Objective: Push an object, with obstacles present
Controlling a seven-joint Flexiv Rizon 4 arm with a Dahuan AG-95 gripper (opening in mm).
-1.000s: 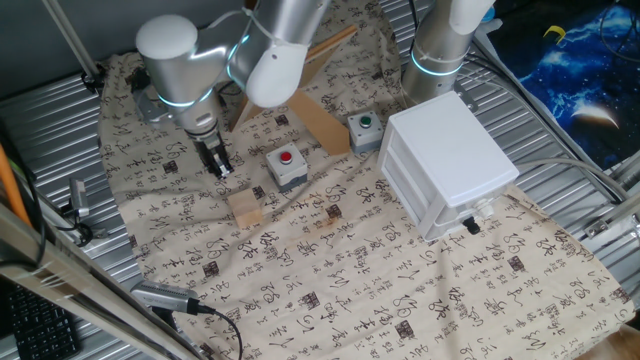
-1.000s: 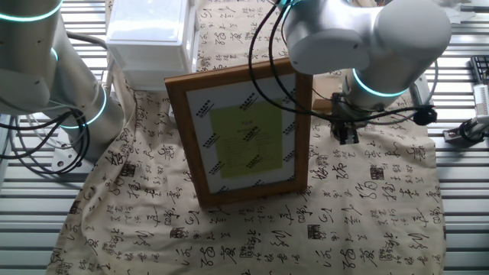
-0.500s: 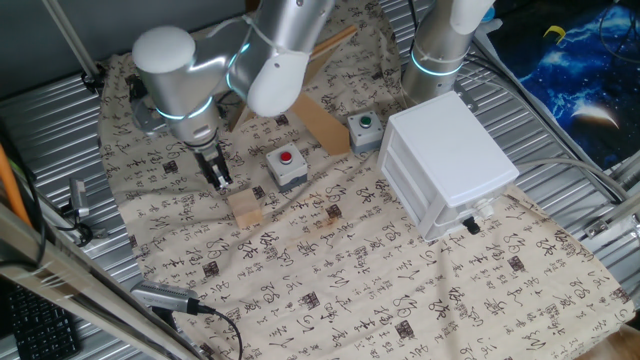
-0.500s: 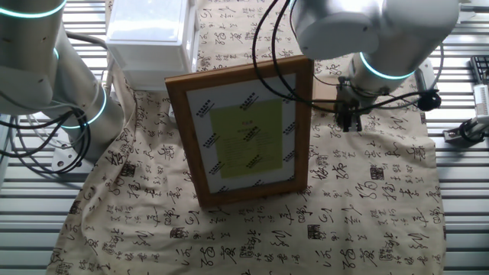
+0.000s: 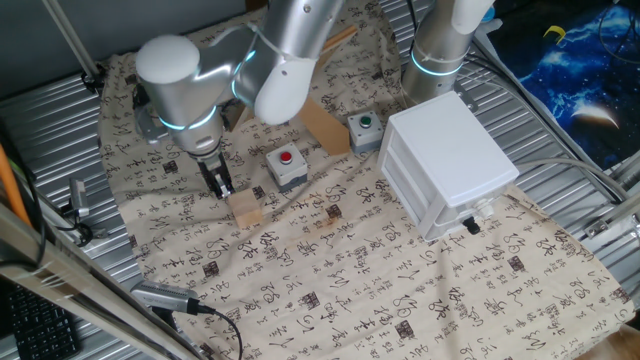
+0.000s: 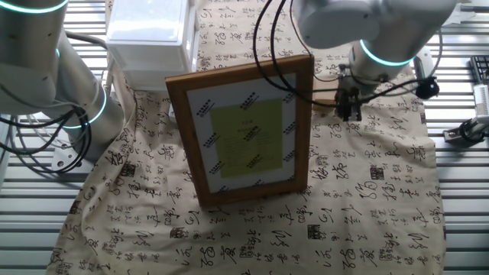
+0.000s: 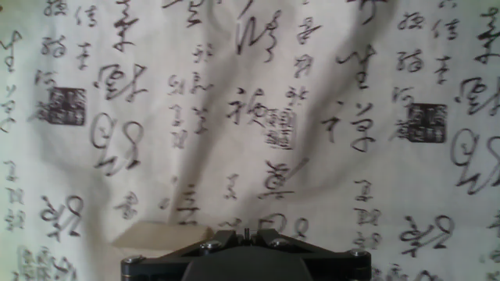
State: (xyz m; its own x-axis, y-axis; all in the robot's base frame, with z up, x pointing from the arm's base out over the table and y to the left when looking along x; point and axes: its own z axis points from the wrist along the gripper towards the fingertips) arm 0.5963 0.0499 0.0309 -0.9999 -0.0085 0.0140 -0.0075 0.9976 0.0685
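Covering the middle of a ribbed metal table (image 5: 560, 130) is a cream cloth (image 5: 330, 270) printed with black brush characters and square seals. A starry blue picture (image 5: 580, 60) fills the far corner of one fixed view, and a black keyboard (image 5: 35, 325) lies off the near corner.

On the cloth stand two small grey boxes, one with a red button (image 5: 287, 165) and one with a green button (image 5: 364, 129), one wooden picture frame (image 6: 244, 134) propped upright on its strut, one white drawer cabinet (image 5: 448, 165) and one small tan wooden block (image 5: 245, 209). Two silver arms are in view: one (image 5: 445, 40) stands behind the cabinet, the other reaches down beside the block.

The gripper (image 5: 220, 184) hangs low over the cloth, just beside the block on the side away from the red-button box. Its black fingers (image 6: 348, 107) are drawn together, with nothing between them. In the hand view a pale corner of the block (image 7: 160, 234) shows just beside the gripper's base.

The block sits near the red-button box, with bare cloth on its near side. The cabinet and the green-button box stand well apart from it.
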